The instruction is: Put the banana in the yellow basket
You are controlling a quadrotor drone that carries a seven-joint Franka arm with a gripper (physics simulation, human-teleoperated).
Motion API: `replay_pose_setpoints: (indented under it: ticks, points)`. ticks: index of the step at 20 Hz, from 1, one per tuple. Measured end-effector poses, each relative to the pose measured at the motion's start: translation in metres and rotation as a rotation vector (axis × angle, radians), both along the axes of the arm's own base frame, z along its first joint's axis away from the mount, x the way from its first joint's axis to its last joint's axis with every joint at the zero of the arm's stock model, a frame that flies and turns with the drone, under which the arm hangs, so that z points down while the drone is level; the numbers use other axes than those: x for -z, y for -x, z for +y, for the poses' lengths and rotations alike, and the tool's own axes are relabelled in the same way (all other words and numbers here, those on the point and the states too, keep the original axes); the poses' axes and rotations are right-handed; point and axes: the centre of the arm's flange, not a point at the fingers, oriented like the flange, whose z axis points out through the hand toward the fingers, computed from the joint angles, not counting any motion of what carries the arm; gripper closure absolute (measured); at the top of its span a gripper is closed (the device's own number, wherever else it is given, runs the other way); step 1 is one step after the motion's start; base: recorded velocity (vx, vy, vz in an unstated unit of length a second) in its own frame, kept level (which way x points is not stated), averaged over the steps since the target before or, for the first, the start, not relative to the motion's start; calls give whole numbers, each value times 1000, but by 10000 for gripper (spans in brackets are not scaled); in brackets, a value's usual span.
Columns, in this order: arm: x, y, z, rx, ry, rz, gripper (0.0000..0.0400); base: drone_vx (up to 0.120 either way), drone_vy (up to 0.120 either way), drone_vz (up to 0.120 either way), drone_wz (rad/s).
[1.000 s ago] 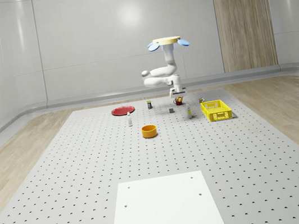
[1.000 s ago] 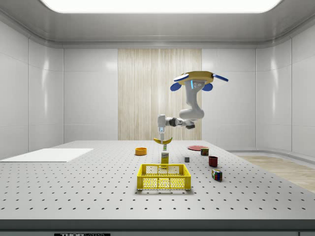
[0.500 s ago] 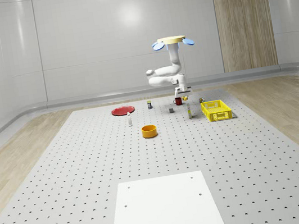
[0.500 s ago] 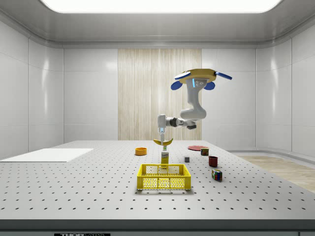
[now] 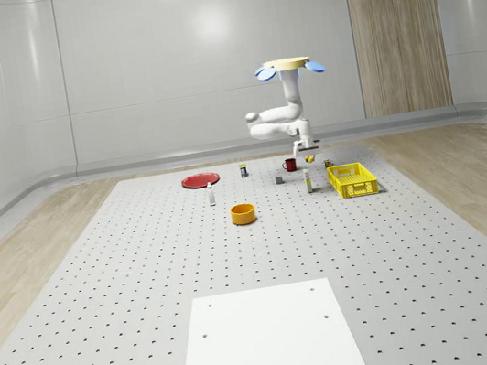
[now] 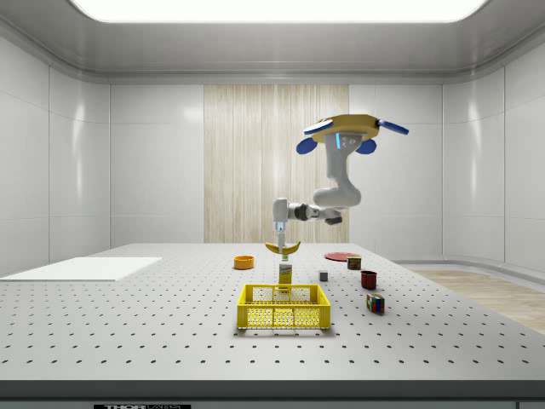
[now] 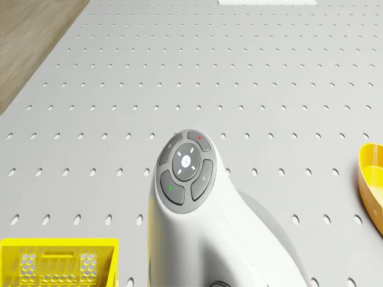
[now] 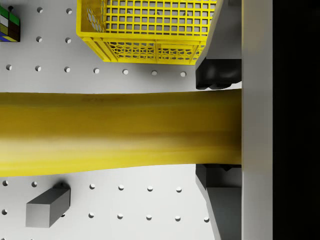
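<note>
The drone [image 5: 288, 66] hovers above the perforated table [image 5: 148, 281], its arm bent down beside it. My gripper [image 5: 309, 147] is shut on the yellow banana [image 5: 311, 159], which hangs crosswise well above the table. The yellow basket [image 5: 353, 180] stands on the table, lower and to the whole-scene view's right of the banana. From the side, the banana [image 6: 282, 248] under the gripper [image 6: 280, 235] hangs above and behind the basket [image 6: 283, 307]. In the wrist view the banana [image 8: 120, 132] lies across between both fingers [image 8: 220, 75], with the basket [image 8: 150, 30] beyond it.
A red plate [image 5: 199, 180], an orange bowl [image 5: 244, 213], a red mug [image 5: 290, 165] and a small bottle [image 5: 211, 196] stand on the table. A mustard bottle [image 6: 285, 273], grey block [image 8: 47, 207] and colour cube [image 6: 375, 303] sit near the basket. A white panel [image 5: 269, 340] lies in front.
The drone, arm and held banana have shifted toward the whole-scene view's right, closer to the basket. The gripper stays shut on the banana at about the same height.
</note>
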Motion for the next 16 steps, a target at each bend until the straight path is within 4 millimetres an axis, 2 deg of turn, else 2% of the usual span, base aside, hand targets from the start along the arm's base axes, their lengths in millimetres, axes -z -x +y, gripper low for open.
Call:
replay_pose_setpoints:
  ticks: [11, 16]
  points:
    - [0, 0, 0, 0, 0, 0, 207, 0, 120, 0, 0]
    - [0, 0, 0, 0, 0, 0, 207, 0, 120, -112, 0]
